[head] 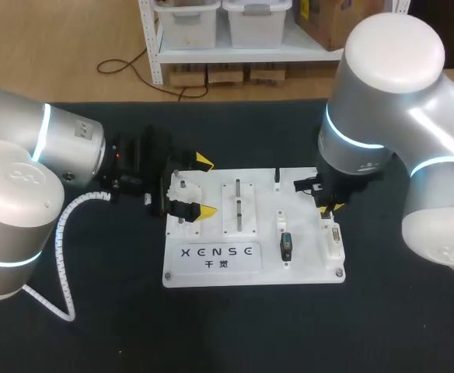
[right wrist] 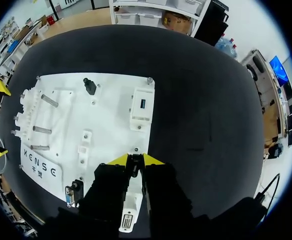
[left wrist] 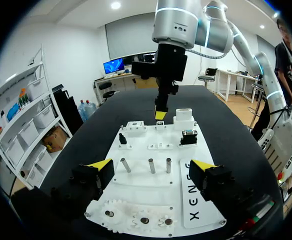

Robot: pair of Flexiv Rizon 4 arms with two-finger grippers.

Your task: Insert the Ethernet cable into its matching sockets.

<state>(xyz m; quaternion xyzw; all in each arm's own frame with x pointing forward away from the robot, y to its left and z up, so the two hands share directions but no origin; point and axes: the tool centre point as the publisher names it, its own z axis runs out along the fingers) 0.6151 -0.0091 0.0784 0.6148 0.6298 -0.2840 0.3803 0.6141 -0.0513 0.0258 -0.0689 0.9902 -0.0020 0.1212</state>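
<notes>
A white practice board (head: 250,276) lies on the black table. My right gripper (head: 328,206) hangs over the board's right edge, its yellow tips close together and shut on a small dark plug (right wrist: 134,165); no cable shows trailing from it. Under the fingers sits a white block with a pin connector (right wrist: 128,215). Ahead of that gripper (right wrist: 135,160) stands a white socket block with a blue port (right wrist: 142,106). My left gripper (head: 205,186) is open at the board's left edge, astride the white gears (head: 184,190). From the left wrist the right gripper (left wrist: 160,114) shows at the board's far end.
Three metal pegs (left wrist: 149,166) stand in the board's middle. A black connector with a blue end (head: 287,247) sits near the board's front right, and a small black post (right wrist: 89,86) at its far side. Black table surrounds the board.
</notes>
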